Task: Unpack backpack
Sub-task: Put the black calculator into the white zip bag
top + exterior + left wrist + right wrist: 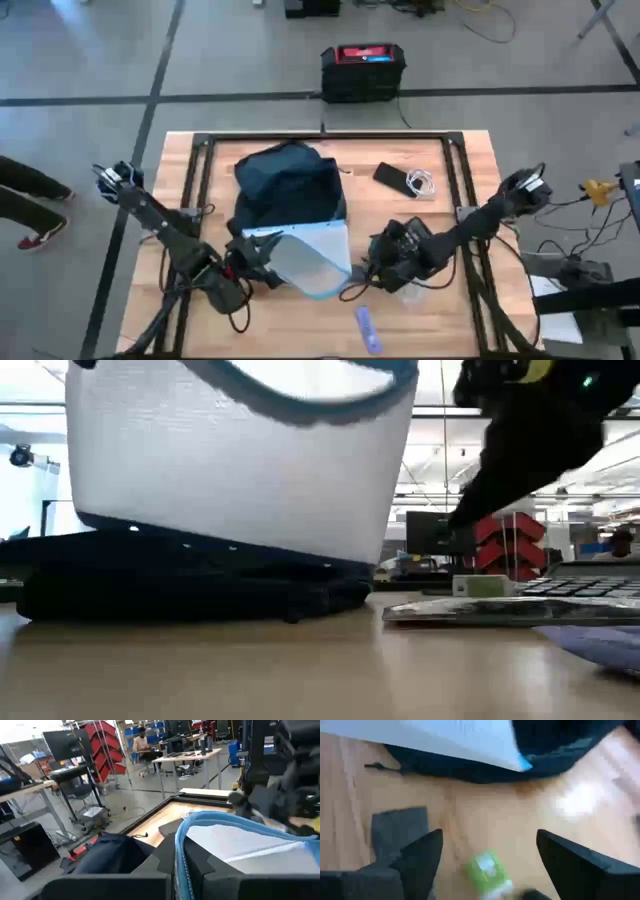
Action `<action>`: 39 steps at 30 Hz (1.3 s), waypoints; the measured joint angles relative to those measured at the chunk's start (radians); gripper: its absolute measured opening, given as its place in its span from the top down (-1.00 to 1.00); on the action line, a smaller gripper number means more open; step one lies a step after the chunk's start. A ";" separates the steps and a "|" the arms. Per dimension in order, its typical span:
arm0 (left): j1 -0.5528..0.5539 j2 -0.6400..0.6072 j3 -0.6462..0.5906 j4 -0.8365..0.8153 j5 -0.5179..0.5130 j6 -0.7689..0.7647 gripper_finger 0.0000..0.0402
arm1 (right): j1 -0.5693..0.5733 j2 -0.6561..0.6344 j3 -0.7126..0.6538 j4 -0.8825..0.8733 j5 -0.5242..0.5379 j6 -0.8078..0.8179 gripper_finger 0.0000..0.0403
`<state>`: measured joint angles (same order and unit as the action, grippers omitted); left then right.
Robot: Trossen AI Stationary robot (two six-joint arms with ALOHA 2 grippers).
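The dark navy backpack [285, 180] lies on the table's middle, its body flat on the wood [190, 588]. Its opened front panel shows pale lining [305, 255] with a blue-trimmed rim and is held up off the table [240, 460]. My left gripper [260, 265] is shut on that rim at the panel's left side. My right gripper [378, 262] is open just right of the panel, low over the table. Its fingers stand on either side of a small green-labelled item [487, 867] without touching it. My left gripper pinches the blue-trimmed rim [179, 847] of the backpack's pale-lined panel between its two fingers [205, 867]. The fingers come level from the table's left side. The panel stands lifted, its lower part joined to the bag lying on the table.
A black phone with a white cable [405, 180] lies at the far right of the bag. A purple-blue oblong item [367, 328] lies near the front edge. A grey flat piece [400, 827] lies beside my right gripper. A black box with a red top [362, 70] stands on the floor beyond the table.
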<state>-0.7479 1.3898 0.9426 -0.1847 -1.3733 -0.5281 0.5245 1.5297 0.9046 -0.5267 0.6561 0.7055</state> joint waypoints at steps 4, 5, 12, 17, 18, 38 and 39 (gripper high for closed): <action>0.000 0.029 -0.023 0.020 0.008 -0.043 1.00 | -0.001 -0.036 0.007 -0.162 -0.075 0.024 -0.45; 0.000 0.040 -0.024 0.020 0.013 -0.047 1.00 | -0.008 -0.045 0.007 -0.210 -0.098 0.044 -0.43; 0.002 0.108 -0.024 0.046 0.025 -0.059 1.00 | -0.017 -0.117 0.001 -0.434 -0.244 0.171 -0.31; 0.002 0.126 -0.024 0.060 0.025 -0.059 1.00 | -0.030 -0.165 -0.003 -0.711 -0.366 0.447 -0.24; 0.002 0.126 -0.024 0.060 0.025 -0.059 1.00 | -0.038 -0.177 -0.007 -0.756 -0.389 0.499 -0.23; 0.001 0.128 -0.024 0.060 0.078 -0.058 1.00 | -0.496 -0.509 -0.292 -0.453 -0.743 0.362 -0.13; 0.001 0.128 -0.024 0.060 0.078 -0.058 1.00 | -0.526 -0.507 -0.309 -0.435 -0.759 0.327 -0.11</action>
<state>-0.7467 1.5173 0.9188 -0.1242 -1.2953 -0.5865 -0.0013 1.0227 0.5959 -0.9620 -0.1033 1.0329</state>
